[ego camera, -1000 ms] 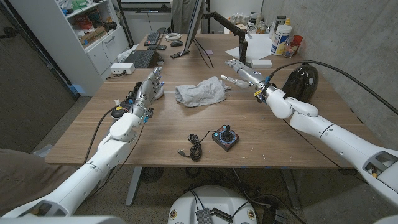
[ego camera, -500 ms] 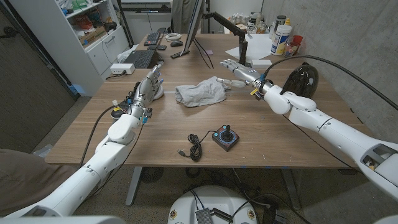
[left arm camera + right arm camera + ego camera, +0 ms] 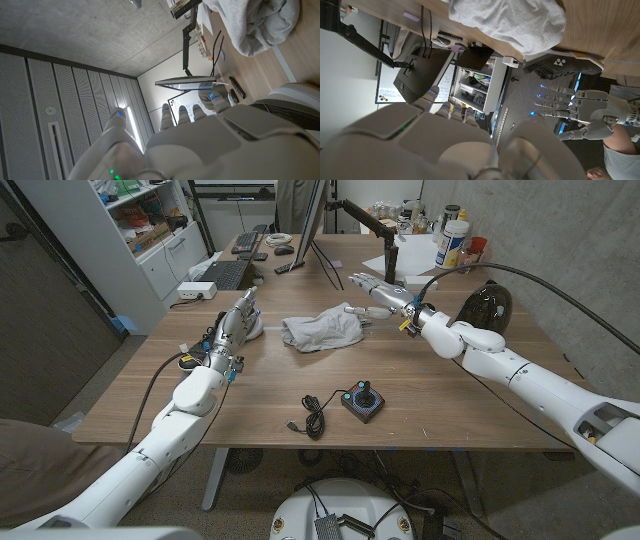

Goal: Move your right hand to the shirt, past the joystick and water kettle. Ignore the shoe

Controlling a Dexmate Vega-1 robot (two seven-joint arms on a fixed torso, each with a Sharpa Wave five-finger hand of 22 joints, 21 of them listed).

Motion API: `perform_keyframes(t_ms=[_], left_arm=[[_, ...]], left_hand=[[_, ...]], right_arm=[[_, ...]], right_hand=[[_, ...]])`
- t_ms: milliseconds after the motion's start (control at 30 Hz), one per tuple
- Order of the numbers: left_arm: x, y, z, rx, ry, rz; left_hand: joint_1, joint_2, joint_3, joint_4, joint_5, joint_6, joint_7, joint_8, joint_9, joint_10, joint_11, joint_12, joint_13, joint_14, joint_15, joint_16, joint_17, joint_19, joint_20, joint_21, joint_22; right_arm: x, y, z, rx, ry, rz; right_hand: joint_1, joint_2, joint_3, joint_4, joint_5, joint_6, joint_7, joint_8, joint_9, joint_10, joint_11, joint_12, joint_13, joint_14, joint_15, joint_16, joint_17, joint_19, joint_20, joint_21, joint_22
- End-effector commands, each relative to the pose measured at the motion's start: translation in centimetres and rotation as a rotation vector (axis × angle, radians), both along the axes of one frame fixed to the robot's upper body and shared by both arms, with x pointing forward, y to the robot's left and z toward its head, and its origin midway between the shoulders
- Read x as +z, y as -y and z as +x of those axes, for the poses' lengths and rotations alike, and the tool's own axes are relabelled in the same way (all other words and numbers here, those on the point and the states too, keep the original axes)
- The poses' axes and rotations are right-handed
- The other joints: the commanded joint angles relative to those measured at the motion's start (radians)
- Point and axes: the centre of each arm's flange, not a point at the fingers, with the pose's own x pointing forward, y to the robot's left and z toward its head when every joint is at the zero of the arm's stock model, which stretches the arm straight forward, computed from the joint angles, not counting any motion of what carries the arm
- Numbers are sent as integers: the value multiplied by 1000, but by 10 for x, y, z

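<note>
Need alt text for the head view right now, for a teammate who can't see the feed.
The right hand, fingers spread, hovers at the right edge of the crumpled grey shirt mid-table, holding nothing. The joystick with its black cable sits nearer the robot, and the black water kettle stands behind the right forearm. The left hand is by the shoe, fingers extended.

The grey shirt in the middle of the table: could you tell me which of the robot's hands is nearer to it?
The right hand is nearer, its fingertips at the shirt's right edge. The left hand stands apart, off its left side.
</note>
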Motion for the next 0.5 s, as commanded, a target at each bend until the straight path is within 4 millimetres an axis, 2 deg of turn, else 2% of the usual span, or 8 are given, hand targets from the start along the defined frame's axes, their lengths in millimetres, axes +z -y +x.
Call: perform_keyframes(t_ms=[33, 500], left_arm=[[-9, -5, -1, 30, -4, -21], [-10, -6, -2, 33, 3, -33]], left_hand=[[13, -1, 3, -4, 1, -8, -1, -1, 3, 3, -3, 6, 5, -11, -5, 3, 3, -8, 1, 4, 2], [17, -1, 4, -7, 1, -16, -1, -3, 3, 4, -2, 6, 5, -14, -7, 3, 2, -10, -1, 4, 2]], right_arm=[[7, -9, 3, 34, 12, -37], [11, -25, 6, 44, 9, -77]], right_hand=[[0, -15, -8, -6, -5, -55, 0, -10, 6, -18, 1, 4, 3, -72, 4, -2, 2, -2, 7, -7, 2], [-8, -19, -15, -4, -4, -56, -2, -1, 7, -25, 2, 5, 4, -76, 7, -1, 4, -5, 8, -11, 2]])
